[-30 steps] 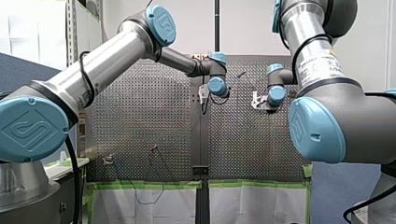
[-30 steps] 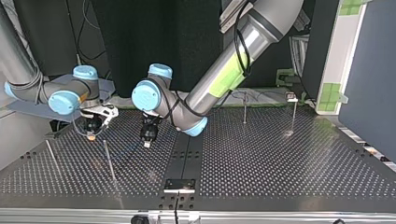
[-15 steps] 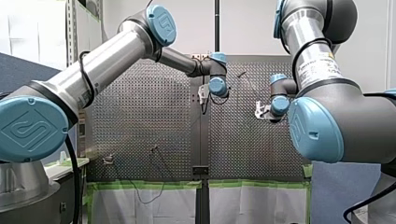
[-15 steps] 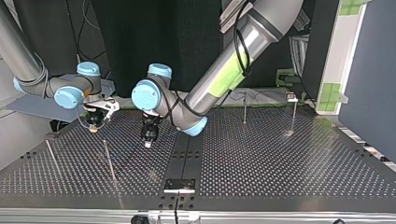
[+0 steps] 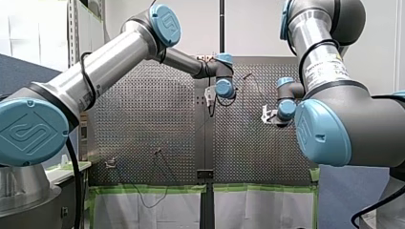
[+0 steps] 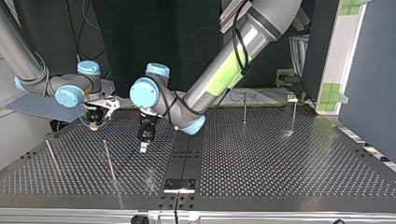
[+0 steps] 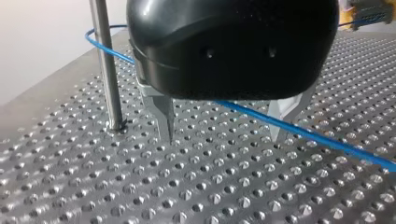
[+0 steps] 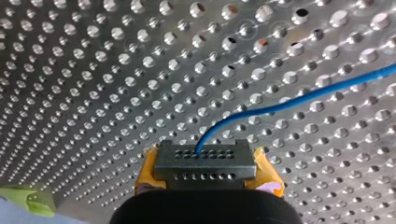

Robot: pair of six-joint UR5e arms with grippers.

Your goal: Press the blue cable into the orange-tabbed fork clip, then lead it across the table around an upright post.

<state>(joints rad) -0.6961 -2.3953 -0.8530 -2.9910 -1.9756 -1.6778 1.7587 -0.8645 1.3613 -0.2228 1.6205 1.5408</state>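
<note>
Left arm (image 5: 110, 57): silver tube, pale-blue joint caps — black cable.
Right arm (image 5: 329, 95): the same, plus a label.
Left pincer (image 7: 222, 137): black housing, metal fingers (image 7: 163, 112).
Right pincer (image 8: 205, 165): seemingly yellow pads (image 8: 148, 170).

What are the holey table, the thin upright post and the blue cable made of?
The table seems dull grey metal, glinting at each hole's rim. The post is probably polished steel: a bright streak runs along it. The blue cable is likely plastic-sheathed wire, smooth, bending in a loop.

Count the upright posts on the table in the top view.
4. At the view's left, an edge post and a post beside my left gripper. At its right, far back, a bare post and a capped post. Others may be hidden.
</note>
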